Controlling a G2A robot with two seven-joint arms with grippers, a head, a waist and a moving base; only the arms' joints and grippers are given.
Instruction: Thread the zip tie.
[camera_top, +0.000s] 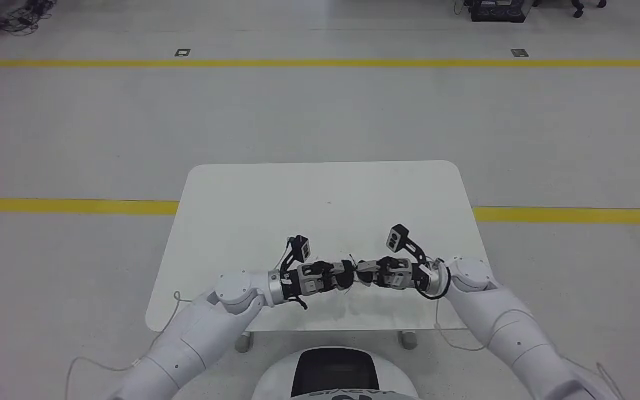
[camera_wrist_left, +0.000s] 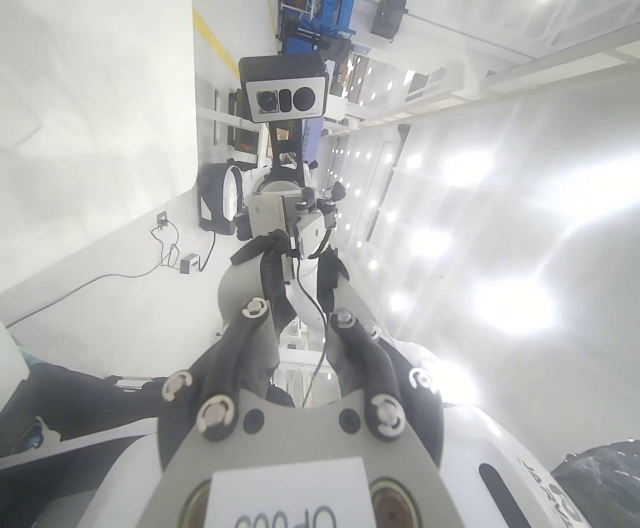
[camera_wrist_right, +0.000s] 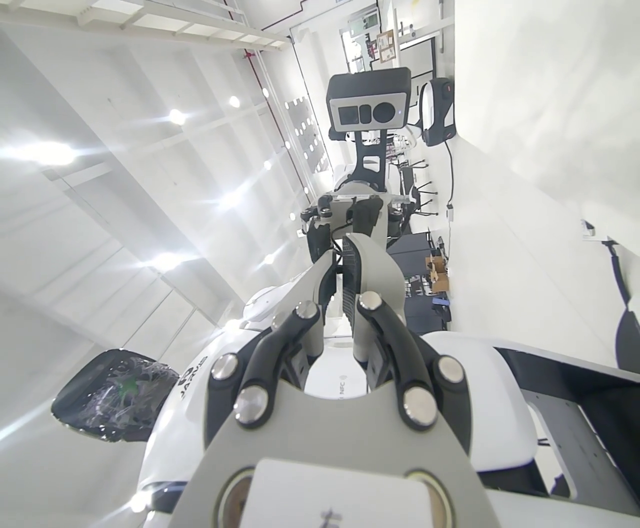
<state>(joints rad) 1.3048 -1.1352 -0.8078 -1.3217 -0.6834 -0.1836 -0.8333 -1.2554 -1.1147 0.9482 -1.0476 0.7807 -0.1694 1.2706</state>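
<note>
Facing each other, the left gripper and the right gripper are held tip to tip above the near part of the white, round-cornered rectangular table. In the left wrist view the left gripper's black fingers are seen spread apart, with the right gripper straight ahead of them. What appears to be the thin black zip tie is seen running in a curve from the front of the right gripper through the gap between those fingers; neither finger is seen pressing on it. The right gripper is pressed together; whether it is pinching the zip tie cannot be told. A long yellow line is painted across the grey floor beyond the table.
</note>
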